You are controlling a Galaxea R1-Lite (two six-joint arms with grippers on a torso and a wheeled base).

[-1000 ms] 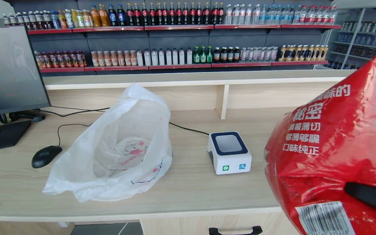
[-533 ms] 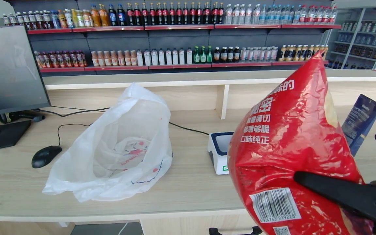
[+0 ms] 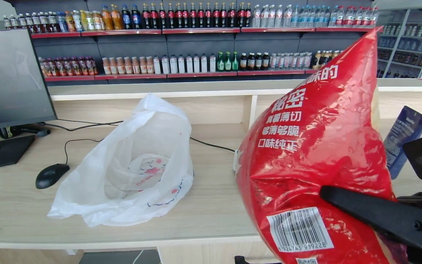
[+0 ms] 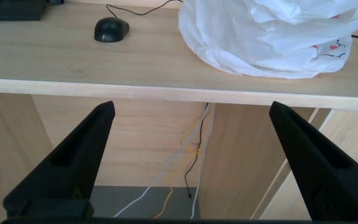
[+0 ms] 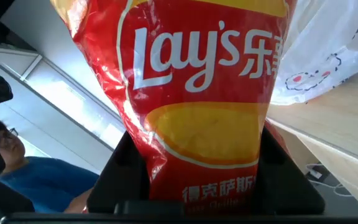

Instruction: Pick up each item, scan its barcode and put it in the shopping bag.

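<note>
My right gripper is shut on a red chip bag, held upright above the right part of the counter. Its barcode faces the head camera, low on the bag. In the right wrist view, the gripper clamps the chip bag from both sides. The bag hides nearly all of the white scanner. A white plastic shopping bag lies open at mid-counter. A blue pack stands at the far right. My left gripper hangs open below the counter's front edge, empty.
A monitor and a black mouse sit on the counter's left, with cables running behind the shopping bag. A raised ledge borders the back. Shelves of bottles stand beyond it.
The right gripper has carried the chip bag left and upward. It now covers the scanner, which stood in plain view a second ago.
</note>
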